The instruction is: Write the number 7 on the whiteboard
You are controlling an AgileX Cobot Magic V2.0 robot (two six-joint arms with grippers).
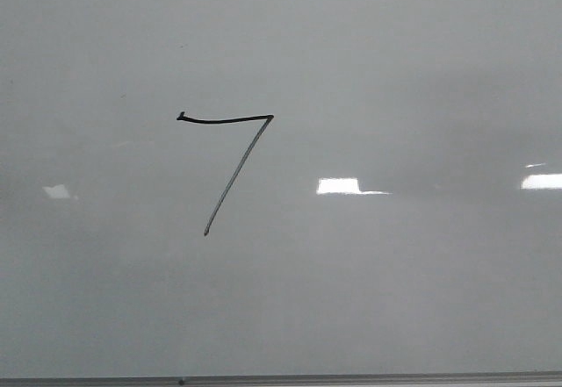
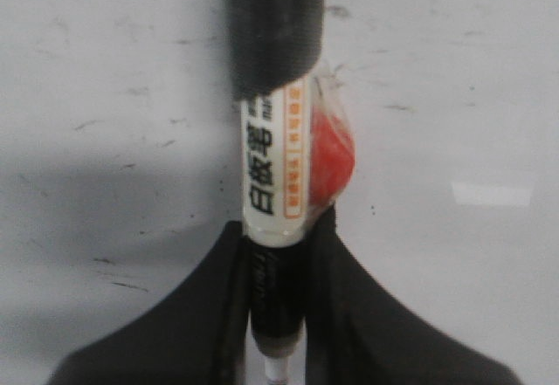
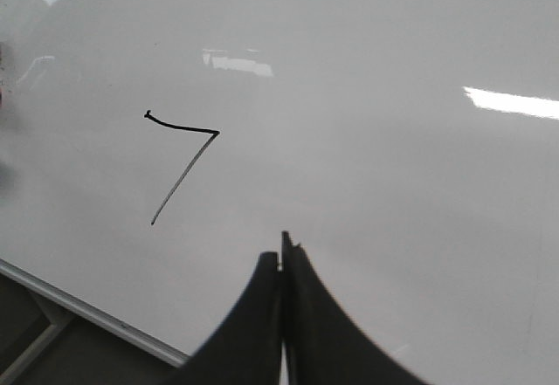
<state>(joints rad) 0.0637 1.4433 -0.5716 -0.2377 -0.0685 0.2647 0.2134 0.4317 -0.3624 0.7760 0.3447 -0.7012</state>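
A black number 7 (image 1: 230,154) is drawn on the whiteboard (image 1: 395,282), left of the middle in the front view. Its top stroke is dark and wavy, its slanted downstroke fainter. It also shows in the right wrist view (image 3: 181,160) on the whiteboard (image 3: 393,184). No gripper shows in the front view. My left gripper (image 2: 279,237) is shut on a whiteboard marker (image 2: 272,180) with a white label and black barrel, over the board. My right gripper (image 3: 282,254) is shut and empty above the board, some way from the 7.
A thin grey metal edge strip (image 1: 351,378) runs along the board's near edge, and also shows in the right wrist view (image 3: 87,313). Bright light reflections (image 1: 338,186) lie on the board. A red blob (image 2: 332,162) sits behind the marker. The board under the left gripper has faint smudges.
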